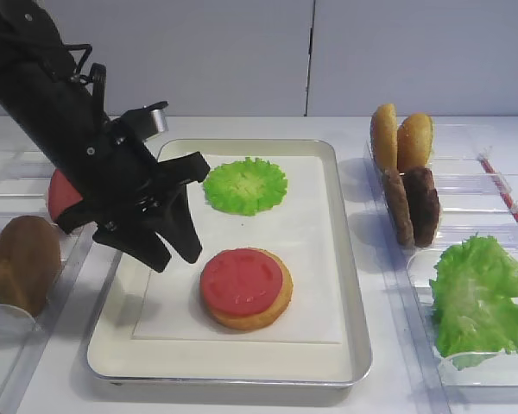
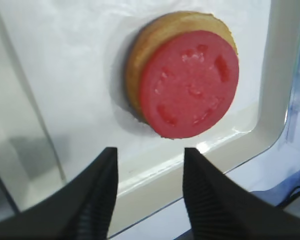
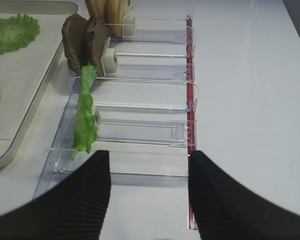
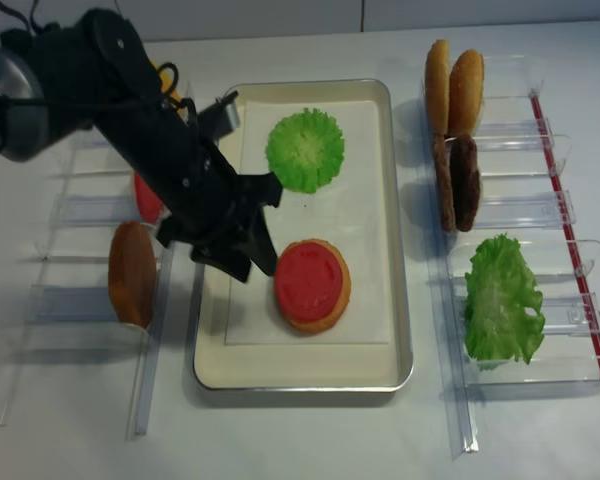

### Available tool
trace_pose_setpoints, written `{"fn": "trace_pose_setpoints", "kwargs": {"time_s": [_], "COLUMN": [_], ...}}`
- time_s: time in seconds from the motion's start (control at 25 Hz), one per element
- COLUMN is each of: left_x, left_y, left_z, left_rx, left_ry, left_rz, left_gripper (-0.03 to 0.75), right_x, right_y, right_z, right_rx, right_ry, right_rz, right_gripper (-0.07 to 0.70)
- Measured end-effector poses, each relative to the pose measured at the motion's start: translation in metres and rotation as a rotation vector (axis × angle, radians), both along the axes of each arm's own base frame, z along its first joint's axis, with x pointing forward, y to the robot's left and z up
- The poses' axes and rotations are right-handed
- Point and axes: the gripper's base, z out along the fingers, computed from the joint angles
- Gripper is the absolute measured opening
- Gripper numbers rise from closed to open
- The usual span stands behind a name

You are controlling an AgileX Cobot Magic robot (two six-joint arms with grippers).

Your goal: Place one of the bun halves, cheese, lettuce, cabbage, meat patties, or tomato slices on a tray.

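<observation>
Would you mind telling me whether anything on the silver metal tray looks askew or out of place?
Only slightly: the flat red tomato slice sits off-centre on the golden-brown bun half, leaving a crescent of bun showing on one side. The round green ruffled leaf lies flat on the white paper liner of the tray. Nothing spilled or damaged.

Bright, even overhead light is cast; soft shadows are thrown beside the tray (image 1: 345, 285). Glare is seen on its rim, and nearby jaws are blurred.
</observation>
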Motion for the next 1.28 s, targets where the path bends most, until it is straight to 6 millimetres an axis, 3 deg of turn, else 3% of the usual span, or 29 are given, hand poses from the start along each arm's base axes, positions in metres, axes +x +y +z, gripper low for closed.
{"fn": "trace_pose_setpoints", "kwargs": {"time_s": [0.2,0.4,0.56,0.92,1.28], "left_x": [-0.012,-0.04,-0.073,-0.159,-0.242], "left_y": [0.005,0.009,0.018,0.07,0.124], "left_z": [0.024,0.059,0.085,0.101,0.12], "left_rx": [0.092,0.234,0.3,0.295,0.226], "left_ry": [-0.081,-0.241,-0.375,-0.527,-0.857], "left_rz": [-0.006,-0.043,-0.071,-0.013,0.022], "left_gripper": [0.289,0.289,0.288,0.288,0.288], "right_x": [0.0,0.0,0.0,0.0,0.0], "right_y": [0.0,0.0,0.0,0.0,0.0], "right_z": [0.0,0.0,0.0,0.0,0.0], "right_rx": [0.0,0.0,0.0,0.0,0.0], "right_ry": [0.0,0.0,0.0,0.0,0.0], "right_rz": [0.0,0.0,0.0,0.0,0.0], "right_gripper": [0.381,0.381,0.381,0.381,0.381]}}
